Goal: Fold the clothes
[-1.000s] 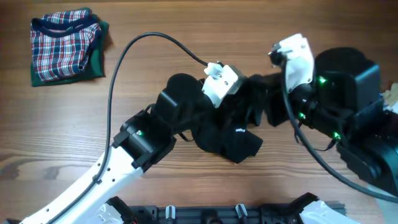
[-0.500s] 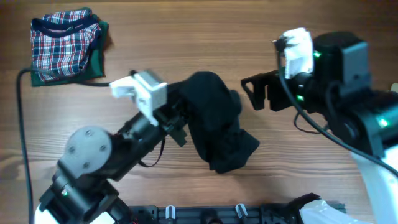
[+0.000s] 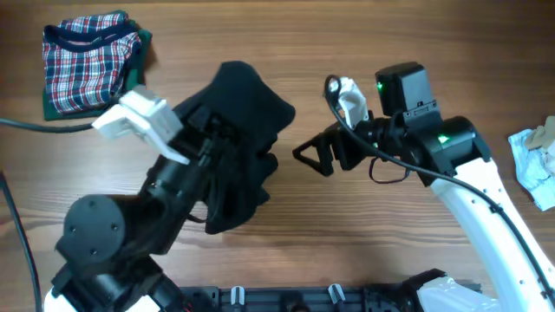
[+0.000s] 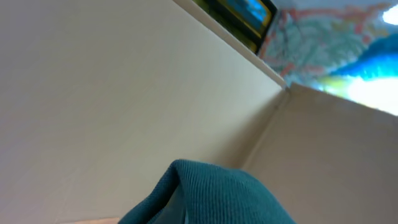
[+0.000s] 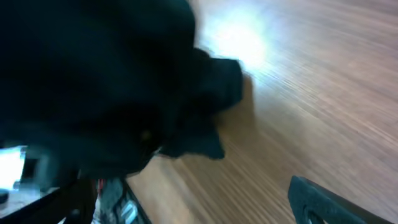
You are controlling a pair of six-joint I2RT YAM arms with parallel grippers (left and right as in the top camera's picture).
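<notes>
Black shirt [image 3: 247, 100], red-white-blue plaid garment [image 3: 87, 61], brown wood-grain table [image 3: 347, 230]

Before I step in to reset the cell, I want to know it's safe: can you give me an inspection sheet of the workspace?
Surface: wooden table, no spills seen.
Job's things: black shirt, bunched and unfolded, hanging from the left arm's end.
Clutter: plaid garment at the far left; pale cloth at the right edge.
Grippers: left gripper shut on the shirt; right gripper open, empty.
Cables: black cable across the left edge; looped cable at the right wrist.
Surroundings: pale wall.
</notes>
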